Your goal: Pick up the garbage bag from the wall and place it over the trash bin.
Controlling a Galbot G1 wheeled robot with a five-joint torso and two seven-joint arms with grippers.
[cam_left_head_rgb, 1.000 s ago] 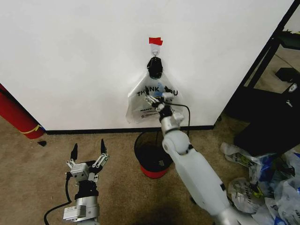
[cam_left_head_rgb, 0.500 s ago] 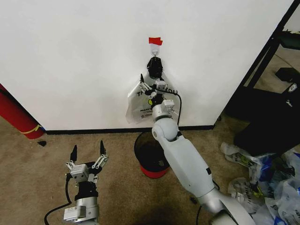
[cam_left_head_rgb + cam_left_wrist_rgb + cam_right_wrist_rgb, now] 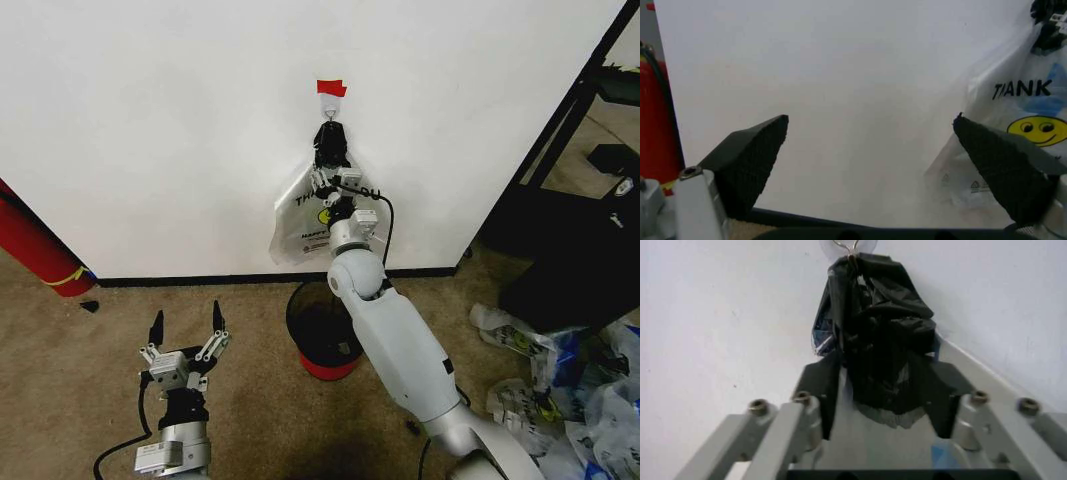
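The garbage bag (image 3: 300, 215) hangs on the white wall (image 3: 150, 130) from a small hook (image 3: 848, 247) under red tape (image 3: 331, 88). My right gripper (image 3: 332, 160) is raised to the bag's dark bunched top. In the right wrist view its pads (image 3: 825, 390) press both sides of that bunch (image 3: 883, 325). The black mesh trash bin (image 3: 305, 330) with its red base stands on the carpet right below the bag, against the wall. My left gripper (image 3: 187, 318) hovers low at the front left, open and empty, pointing at the wall; the left wrist view has the bag (image 3: 1033, 130) off to one side.
A big red cylinder (image 3: 35, 245) leans at the left by the baseboard. Several crumpled bags (image 3: 570, 390) lie on the floor at the right. Black furniture (image 3: 570, 230) stands beyond the wall's right corner. Bare carpet lies between my left gripper and the bin.
My right gripper rose from the bag's printed front to its bunched top under the hook and narrowed onto it. The left arm stayed still.
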